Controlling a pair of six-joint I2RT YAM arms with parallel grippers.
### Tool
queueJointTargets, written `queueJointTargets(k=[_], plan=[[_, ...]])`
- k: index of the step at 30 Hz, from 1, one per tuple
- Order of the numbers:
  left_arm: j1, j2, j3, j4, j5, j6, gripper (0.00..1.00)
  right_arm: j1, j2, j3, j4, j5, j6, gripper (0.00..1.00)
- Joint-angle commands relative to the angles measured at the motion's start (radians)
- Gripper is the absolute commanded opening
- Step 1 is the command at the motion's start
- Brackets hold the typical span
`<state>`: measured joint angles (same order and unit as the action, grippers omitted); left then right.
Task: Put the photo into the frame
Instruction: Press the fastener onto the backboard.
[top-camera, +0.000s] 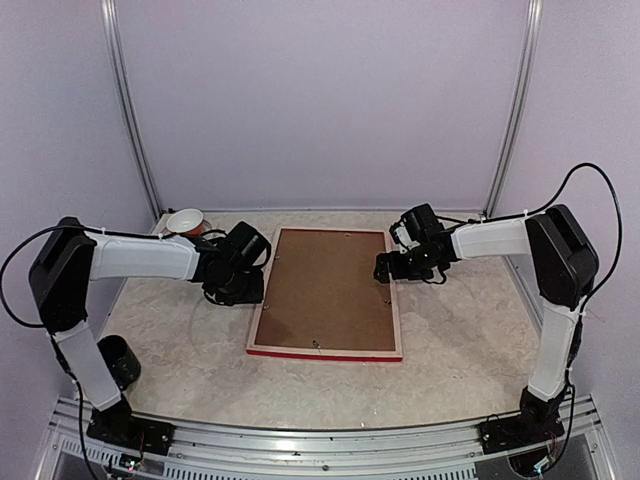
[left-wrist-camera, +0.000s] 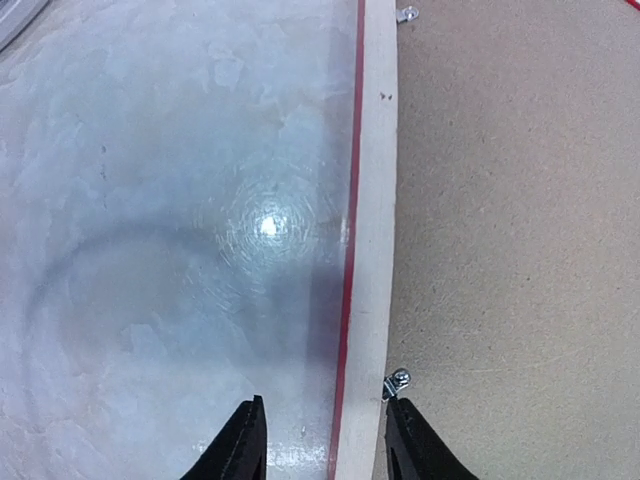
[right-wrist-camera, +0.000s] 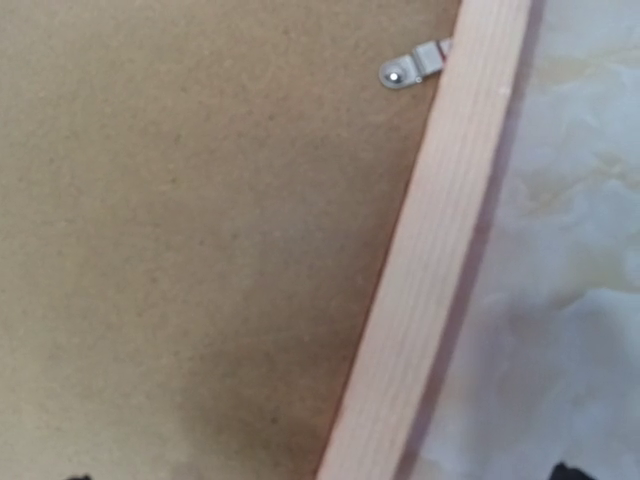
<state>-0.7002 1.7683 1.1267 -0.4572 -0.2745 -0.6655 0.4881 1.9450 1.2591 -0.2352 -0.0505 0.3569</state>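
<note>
The frame (top-camera: 394, 300) lies face down in the middle of the table, pale wood back up, with a red strip along its near edge. A brown backing board (top-camera: 325, 290) fills it, held by small metal tabs (left-wrist-camera: 397, 380) (right-wrist-camera: 412, 66). The photo is hidden. My left gripper (left-wrist-camera: 328, 445) hangs over the frame's left rail (left-wrist-camera: 368, 250), jaws open on either side of it, the right fingertip (left-wrist-camera: 412, 445) close to a tab. My right gripper (top-camera: 392, 268) hovers over the right rail (right-wrist-camera: 440, 260), open wide, with only its tips at the bottom corners of the right wrist view.
A small white and red bowl (top-camera: 185, 221) sits at the back left corner. A dark round object (top-camera: 118, 360) stands near the left arm's base. Enclosure walls and metal posts (top-camera: 133, 120) close in the table on three sides.
</note>
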Motion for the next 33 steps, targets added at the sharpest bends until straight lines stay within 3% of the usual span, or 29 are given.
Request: queueJointTargets(k=[1,19,26,33], plan=[[0.006,-0.063,0.007,-0.007,-0.024,0.012,0.44,0.001,-0.03,0.02,-0.016,0.011,-0.003,0.99],[0.001,-0.051,0.001,0.057,0.026,0.038,0.64,-0.023,-0.165,0.022,-0.146,0.105,-0.018,0.99],[-0.01,-0.099,-0.057,0.052,0.016,0.036,0.77,-0.1,-0.15,0.084,-0.136,0.062,0.01,0.99],[-0.019,-0.198,-0.157,0.029,0.014,0.009,0.99,-0.135,0.004,0.288,-0.174,0.071,-0.01,0.99]])
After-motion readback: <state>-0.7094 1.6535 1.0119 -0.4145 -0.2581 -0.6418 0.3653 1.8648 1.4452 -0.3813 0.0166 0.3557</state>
